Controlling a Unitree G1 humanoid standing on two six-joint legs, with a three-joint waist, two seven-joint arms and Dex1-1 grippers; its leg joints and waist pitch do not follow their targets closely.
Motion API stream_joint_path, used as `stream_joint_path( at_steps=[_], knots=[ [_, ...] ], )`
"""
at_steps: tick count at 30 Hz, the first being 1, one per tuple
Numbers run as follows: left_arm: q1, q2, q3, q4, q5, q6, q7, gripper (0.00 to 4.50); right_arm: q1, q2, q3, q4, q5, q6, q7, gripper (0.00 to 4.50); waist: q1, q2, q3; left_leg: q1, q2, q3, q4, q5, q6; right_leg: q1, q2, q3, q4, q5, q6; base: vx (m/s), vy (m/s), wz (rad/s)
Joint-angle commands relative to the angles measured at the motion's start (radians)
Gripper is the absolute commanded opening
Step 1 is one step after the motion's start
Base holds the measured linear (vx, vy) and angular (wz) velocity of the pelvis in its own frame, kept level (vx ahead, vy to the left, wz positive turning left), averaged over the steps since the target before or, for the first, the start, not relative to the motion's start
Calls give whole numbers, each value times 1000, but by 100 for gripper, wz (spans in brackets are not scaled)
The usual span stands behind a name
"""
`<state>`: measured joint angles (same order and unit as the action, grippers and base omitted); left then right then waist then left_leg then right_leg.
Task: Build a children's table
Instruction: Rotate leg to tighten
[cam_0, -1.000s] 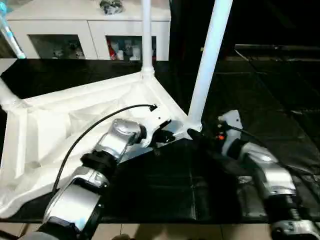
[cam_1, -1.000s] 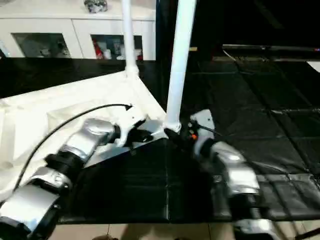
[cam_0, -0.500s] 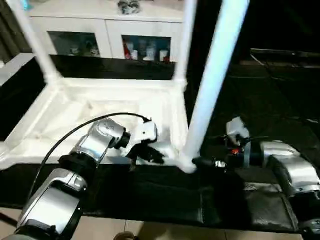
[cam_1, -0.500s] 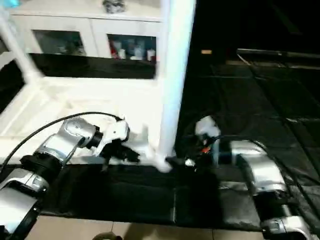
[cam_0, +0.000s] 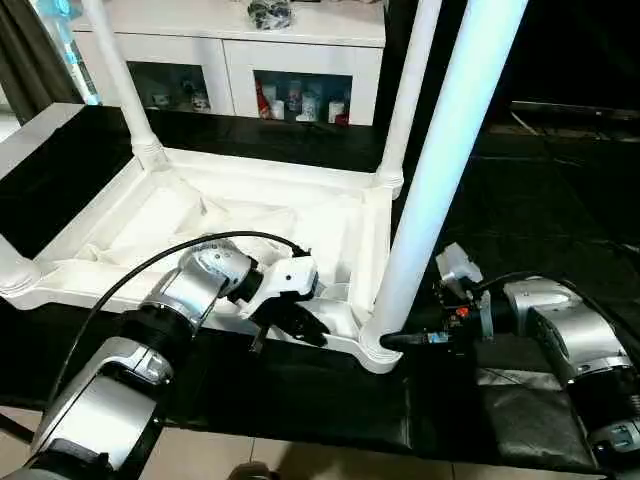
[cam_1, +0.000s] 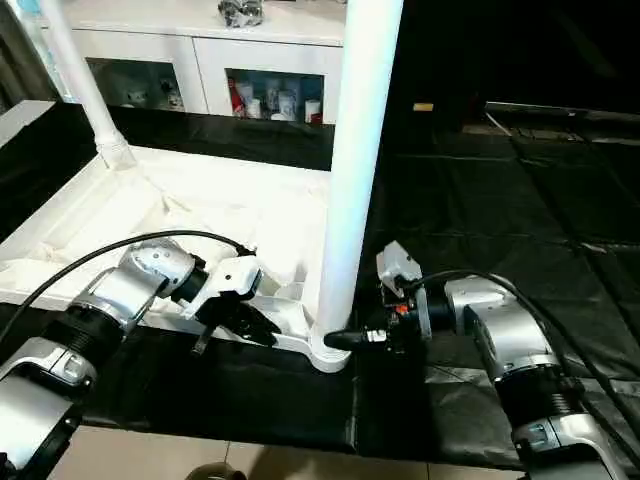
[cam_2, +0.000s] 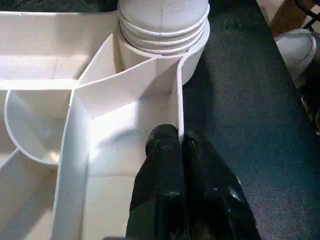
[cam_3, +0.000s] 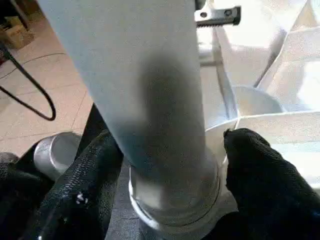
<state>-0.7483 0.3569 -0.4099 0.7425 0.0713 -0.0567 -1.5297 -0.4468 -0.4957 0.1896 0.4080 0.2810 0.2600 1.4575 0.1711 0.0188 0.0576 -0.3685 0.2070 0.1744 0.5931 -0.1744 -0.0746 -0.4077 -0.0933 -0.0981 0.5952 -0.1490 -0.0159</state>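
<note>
A white cabinet (cam_0: 230, 55) with glass doors stands at the back of the room, and in front of it a black sheet covers a raised work table. On that sheet lies the white plastic rectangular tabletop (cam_0: 230, 225), turned upside down so its ribbed underside faces up.

Three long white tapered tube legs rise from corner sockets: one at the far left corner (cam_0: 125, 85), one at the far right corner (cam_0: 412, 85), and a thick near one (cam_0: 450, 170) at the near right corner, closest to the robot. At the left edge a white rounded piece (cam_0: 12, 268) sits at the fourth corner; it is cut off by the edge of the picture, so I cannot tell whether it is a leg.

The left gripper (cam_2: 180, 145) has its two black fingers pressed together on the thin rim wall of the tabletop just beside the near right socket, pinching it. The right gripper (cam_3: 170, 170) has its fingers spread around the base of the near leg, one on each side at the socket collar; whether they press the tube I cannot tell.

To my eye the build is well along: at least three legs are standing, and the near one looks seated in its socket. What seems left is to make that leg firm, settle the fourth corner, and turn the table onto its feet.
</note>
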Motion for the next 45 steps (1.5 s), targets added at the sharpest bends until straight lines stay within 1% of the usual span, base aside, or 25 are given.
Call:
stream_joint_path(
  at_steps=[1,8,11,13,17,19,20,21,22,23,24,26,27,28,29,30,31,34,35,36,37,39,40,41,45],
  knots=[
    [5,-7,-25,-34,-7,-12,-55,0,-29,-7,11,15,0,-11,26,297,-9,-11,-79,12,30,-3,-68,-221,44,53,-63,47,-68,-312,-201,0,0,0],
    [9,-6,-25,-33,-5,-5,-51,0,-21,6,11,10,6,-1,31,231,-9,-10,-78,13,30,-2,-68,-218,46,53,-62,47,-67,-308,-203,0,0,0],
    [6,-17,-5,-25,-6,41,8,0,4,13,2,-26,27,19,14,223,-10,-14,-77,13,29,-2,-69,-223,43,54,-62,47,-69,-324,-196,0,0,0],
    [6,-21,0,-25,-9,52,16,0,11,17,-3,-35,32,26,4,211,-10,-13,-74,15,29,-2,-70,-239,40,52,-63,47,-75,-365,-187,0,0,0],
    [-12,-70,58,-14,-18,154,171,0,38,90,-59,-69,36,67,-190,206,-13,-14,-69,19,29,-4,-74,-272,25,49,-63,46,-83,-429,-165,0,0,0],
    [-26,-100,91,-8,-26,204,254,0,38,137,-85,-64,17,73,-310,205,-27,-15,-65,19,22,-7,-76,-294,4,47,-65,40,-93,-510,-134,0,0,0],
    [-31,-110,102,-8,-31,225,278,0,38,156,-95,-62,13,80,-352,204,-28,-15,-66,21,19,-9,-75,-301,0,46,-66,37,-97,-536,-123,0,0,0],
    [-40,-135,122,-8,-35,258,341,0,31,198,-115,-50,2,94,-448,202,-40,-14,-66,18,18,-11,-76,-298,-2,48,-65,36,-99,-551,-110,0,0,0],
    [-45,-147,131,-8,-36,273,370,0,28,218,-123,-45,-4,93,-489,201,-51,-14,-64,9,17,-15,-79,-304,-7,53,-65,31,-101,-562,-96,0,0,0],
    [-49,-159,140,-8,-37,286,399,0,25,238,-130,-39,-11,88,-530,201,-56,-13,-65,8,15,-17,-79,-309,-9,55,-65,27,-103,-568,-90,0,0,0],
    [-57,-185,159,-4,-40,309,457,0,22,268,-134,-31,-29,90,-594,201,-67,-16,-68,4,13,-17,-78,-300,-5,58,-65,26,-105,-563,-80,0,0,0],
    [-68,-224,185,6,-47,336,541,0,16,312,-138,-15,-52,74,-677,200,-76,-12,-70,3,12,-16,-77,-279,5,58,-63,27,-105,-524,-90,0,0,0],
    [-76,-247,201,16,-49,348,597,0,10,341,-147,-4,-57,74,-724,200,-82,-15,-71,0,11,-13,-75,-259,13,57,-62,30,-102,-486,-105,0,0,0],
    [-84,-274,218,29,-51,356,661,0,-4,375,-161,16,-68,74,-796,200,-85,-12,-73,0,10,-11,-73,-238,19,56,-59,32,-97,-447,-121,0,0,0],
    [-87,-285,222,36,-50,356,685,0,-12,389,-167,29,-77,75,-834,200,-86,-13,-74,5,9,-9,-71,-229,23,53,-57,32,-97,-428,-135,0,0,0],
    [-91,-302,234,44,-48,357,730,0,-27,404,-173,49,-92,79,-886,200,-84,-11,-76,7,8,-8,-70,-223,27,54,-57,32,-97,-417,-138,0,0,0],
    [-98,-323,239,53,-34,346,790,0,-47,421,-175,76,-115,57,-939,200,-86,-8,-77,5,11,-9,-71,-213,27,55,-56,34,-90,-381,-153,0,0,0],
    [-102,-331,234,56,-22,336,813,0,-60,431,-185,93,-126,35,-976,200,-83,-7,-82,5,13,-6,-69,-175,43,58,-53,39,-77,-246,-191,0,0,0],
    [-102,-331,234,56,-21,336,813,0,-60,431,-185,93,-126,34,-976,200,-82,-7,-83,6,13,-5,-67,-169,48,57,-53,39,-75,-226,-198,0,0,0],
    [-102,-331,229,55,-17,337,810,0,-61,433,-188,95,-127,27,-982,200,-81,-8,-85,2,13,-5,-66,-144,60,62,-53,40,-67,-178,-210,61,-2,1],
    [-99,-325,215,48,0,339,801,0,-54,441,-197,81,-125,15,-987,266,-79,-6,-87,2,13,-4,-64,-125,71,62,-52,41,-62,-138,-221,0,0,0],
    [-95,-318,209,44,5,340,789,0,-45,442,-199,66,-118,15,-978,269,-78,-7,-86,2,12,-3,-64,-123,82,63,-52,41,-62,-121,-232,0,0,0],
    [-94,-317,210,43,7,341,788,0,-41,444,-201,62,-118,15,-977,278,-77,-5,-82,3,13,-2,-66,-143,82,63,-53,41,-66,-147,-230,0,0,0],
    [-94,-317,210,43,7,341,788,0,-41,444,-201,62,-118,15,-977,278,-79,-6,-80,4,13,-2,-67,-165,75,63,-53,40,-71,-184,-222,0,0,0],
    [-75,-281,189,41,10,316,720,0,6,414,-196,9,-113,-11,-916,321,-76,-5,-78,7,15,-3,-71,-193,60,61,-54,42,-78,-236,-196,0,0,0]
  ],
)
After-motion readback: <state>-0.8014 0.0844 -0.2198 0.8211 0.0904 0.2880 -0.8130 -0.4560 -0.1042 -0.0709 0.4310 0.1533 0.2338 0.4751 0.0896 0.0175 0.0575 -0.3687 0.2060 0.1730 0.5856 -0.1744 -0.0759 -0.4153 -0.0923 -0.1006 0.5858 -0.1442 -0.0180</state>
